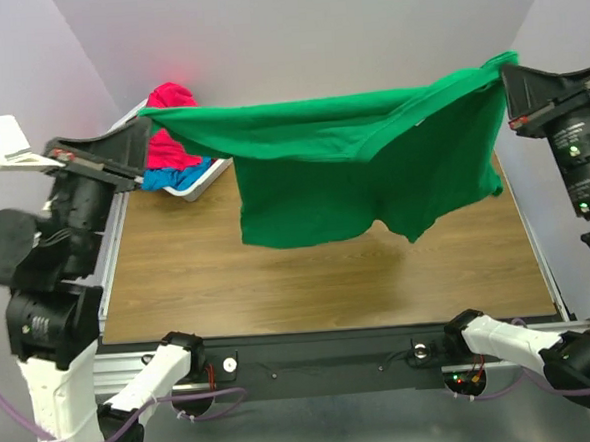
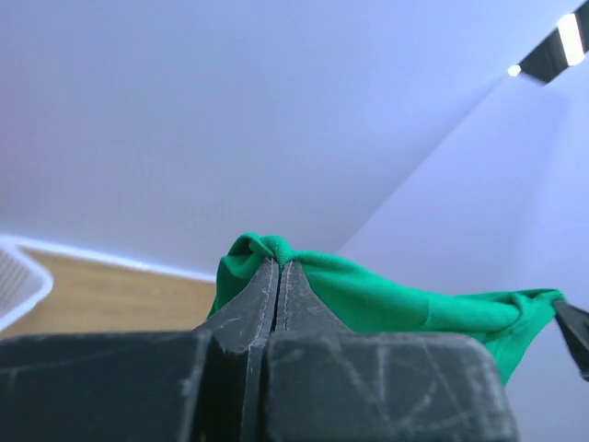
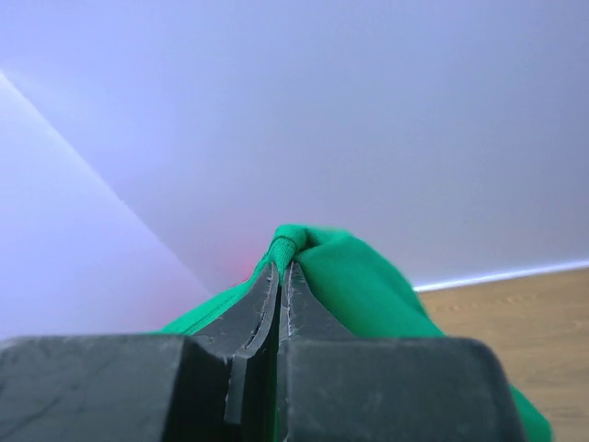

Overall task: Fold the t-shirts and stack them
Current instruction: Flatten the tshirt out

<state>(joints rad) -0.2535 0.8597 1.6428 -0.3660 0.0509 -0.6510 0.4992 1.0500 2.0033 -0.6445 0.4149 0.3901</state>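
The bright green t-shirt hangs stretched in the air between both grippers, above the table. My left gripper is shut on its left corner; the pinched cloth shows at the fingertips in the left wrist view. My right gripper is shut on its right corner; the bunched hem shows in the right wrist view. The pinkish-red t-shirt and the blue t-shirt lie bunched in the white basket at the back left.
The wooden table lies below the hanging shirt. The white basket's rim shows at the left of the left wrist view. Grey walls close in the back and sides.
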